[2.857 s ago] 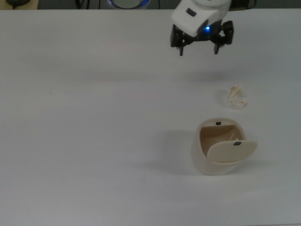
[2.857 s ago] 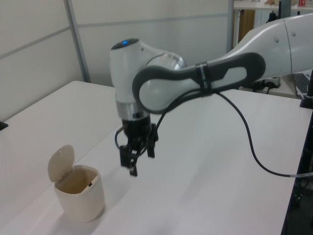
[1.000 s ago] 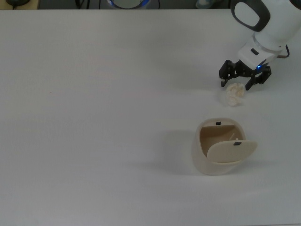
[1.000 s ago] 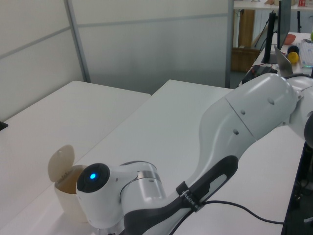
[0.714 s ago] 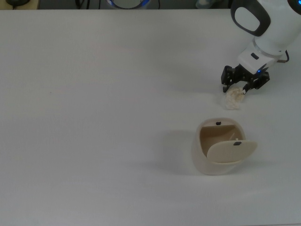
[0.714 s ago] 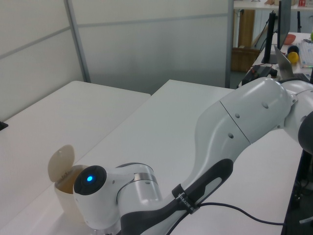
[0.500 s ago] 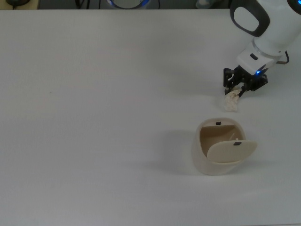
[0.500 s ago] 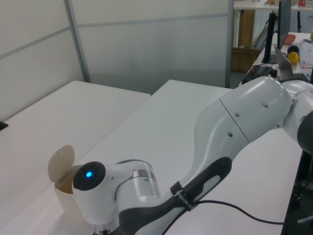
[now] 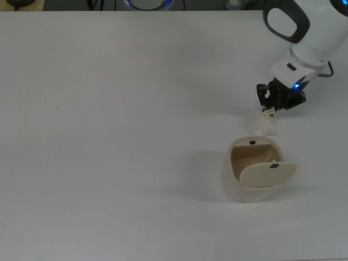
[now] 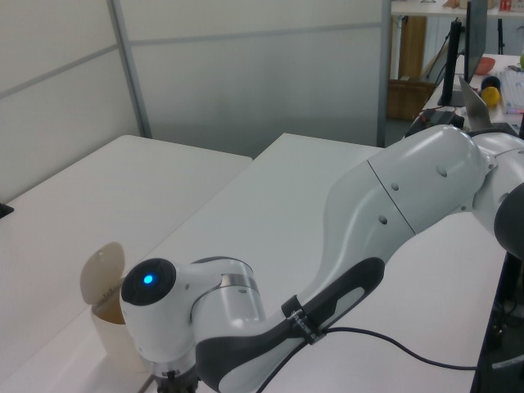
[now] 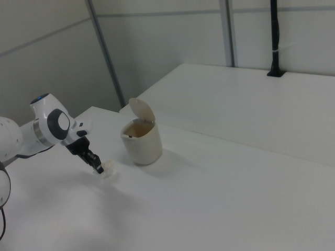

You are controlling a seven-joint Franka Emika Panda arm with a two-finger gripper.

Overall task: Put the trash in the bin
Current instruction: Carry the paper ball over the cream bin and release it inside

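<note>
The trash (image 9: 265, 124), a small off-white crumpled paper wad, lies just beyond the bin's far rim in the top view. My gripper (image 9: 269, 107) is shut on the wad's upper end, black fingers pinching it. In the right view the gripper (image 11: 98, 167) holds the trash (image 11: 108, 167) low over the table, to the right view's left of the bin (image 11: 141, 142). The cream bin (image 9: 232, 185) stands upright with its oval lid (image 9: 268, 174) swung open and its tan inside showing. In the left view the arm hides the trash, and only part of the bin (image 10: 108, 336) shows.
The white table (image 9: 109, 136) stretches wide to the top view's left. My arm (image 10: 393, 213) fills the left view's lower right. A grey partition wall (image 11: 157, 47) stands behind the tables in the right view.
The gripper came from the table's far middle down to the trash, then its fingers closed on it. Over the last half second the wad was drawn narrower and shifted slightly toward the bin.
</note>
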